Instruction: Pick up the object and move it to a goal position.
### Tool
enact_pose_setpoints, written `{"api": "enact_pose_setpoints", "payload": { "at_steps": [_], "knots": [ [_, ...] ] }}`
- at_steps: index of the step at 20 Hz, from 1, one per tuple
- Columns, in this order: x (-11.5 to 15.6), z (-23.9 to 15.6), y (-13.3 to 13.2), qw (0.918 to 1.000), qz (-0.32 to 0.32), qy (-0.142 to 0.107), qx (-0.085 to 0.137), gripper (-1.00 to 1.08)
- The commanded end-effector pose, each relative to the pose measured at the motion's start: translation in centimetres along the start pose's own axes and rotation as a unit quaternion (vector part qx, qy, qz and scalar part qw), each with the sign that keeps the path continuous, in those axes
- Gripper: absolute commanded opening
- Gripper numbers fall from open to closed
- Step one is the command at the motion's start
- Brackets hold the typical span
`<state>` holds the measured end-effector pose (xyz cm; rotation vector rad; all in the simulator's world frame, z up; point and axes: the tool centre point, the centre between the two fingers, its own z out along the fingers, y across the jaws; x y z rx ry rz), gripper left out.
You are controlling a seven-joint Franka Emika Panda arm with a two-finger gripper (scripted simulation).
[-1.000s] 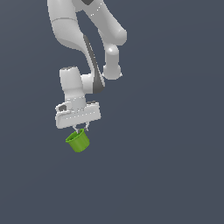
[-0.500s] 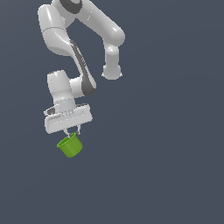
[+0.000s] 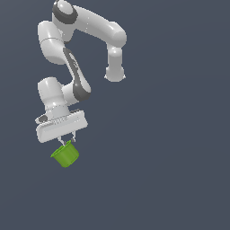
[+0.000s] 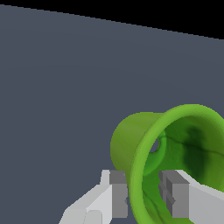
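Observation:
The object is a small bright green cup (image 3: 66, 154) hanging just below my white gripper (image 3: 66, 142) in the exterior view, tilted with its mouth up toward the hand. My gripper is shut on the cup's rim. In the wrist view the cup (image 4: 131, 142) fills the lower corner, mouth facing the camera. One grey finger pad (image 4: 118, 192) presses the outside of the rim and the other finger pad (image 4: 173, 192) sits inside the mouth, so the gripper (image 4: 144, 194) pinches the wall.
A plain dark grey surface (image 3: 170, 170) fills the background in both views. The white arm (image 3: 74, 54) arches above the gripper at the exterior view's upper left. No goal marker shows.
The arm has carried the cup toward the exterior view's left and a little lower. The grip on the rim is unchanged.

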<state>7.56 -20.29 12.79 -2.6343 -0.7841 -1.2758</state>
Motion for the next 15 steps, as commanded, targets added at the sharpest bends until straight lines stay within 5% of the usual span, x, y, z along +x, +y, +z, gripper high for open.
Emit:
{"api": "enact_pose_setpoints", "payload": {
  "at_steps": [1,15],
  "knots": [
    [0.2,0.2,0.6,0.9999,-0.005,0.012,0.005,-1.00],
    [0.4,0.9,1.8,0.9990,-0.016,0.035,0.020,-1.00]
  ]
}}
